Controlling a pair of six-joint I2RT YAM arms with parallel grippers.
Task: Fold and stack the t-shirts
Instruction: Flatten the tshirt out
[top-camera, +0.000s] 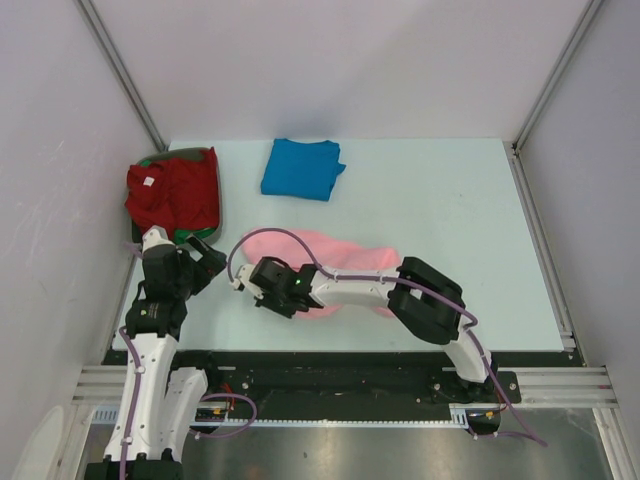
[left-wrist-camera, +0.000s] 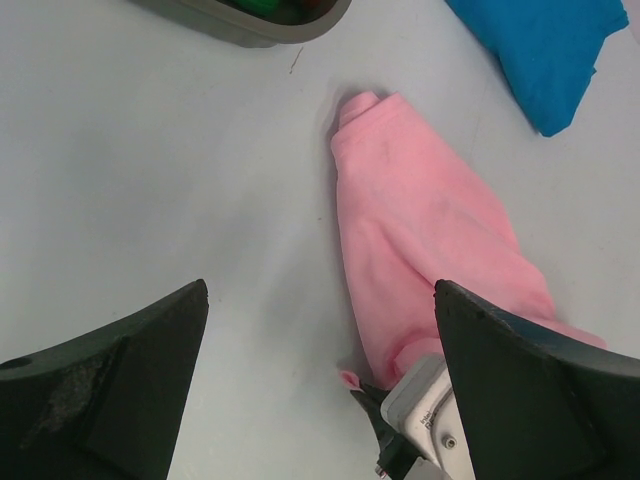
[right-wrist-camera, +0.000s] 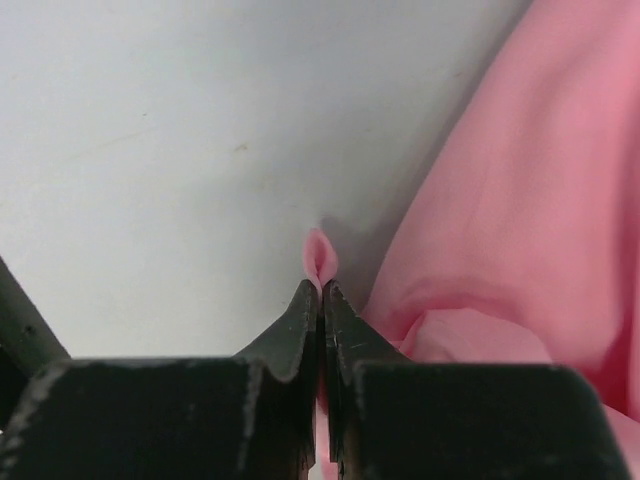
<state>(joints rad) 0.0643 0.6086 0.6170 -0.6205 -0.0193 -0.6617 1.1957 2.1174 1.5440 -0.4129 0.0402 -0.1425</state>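
Note:
A crumpled pink t-shirt (top-camera: 345, 258) lies mid-table. My right gripper (top-camera: 252, 284) is at its left end, shut on a pinch of its edge; in the right wrist view a small pink tuft (right-wrist-camera: 320, 254) sticks out past the closed tips (right-wrist-camera: 322, 288), and the rest of the shirt (right-wrist-camera: 520, 200) lies to the right. My left gripper (top-camera: 205, 256) hovers open just left of the shirt, holding nothing. Its view looks down between its fingers (left-wrist-camera: 110, 390) at the pink shirt (left-wrist-camera: 430, 230) and the right gripper (left-wrist-camera: 405, 425). A folded blue t-shirt (top-camera: 300, 168) rests at the back centre.
A bin (top-camera: 215, 195) at the back left holds a red garment (top-camera: 172, 192). Its rim (left-wrist-camera: 250, 28) and the blue shirt (left-wrist-camera: 545, 50) show at the top of the left wrist view. Walls enclose the table on three sides.

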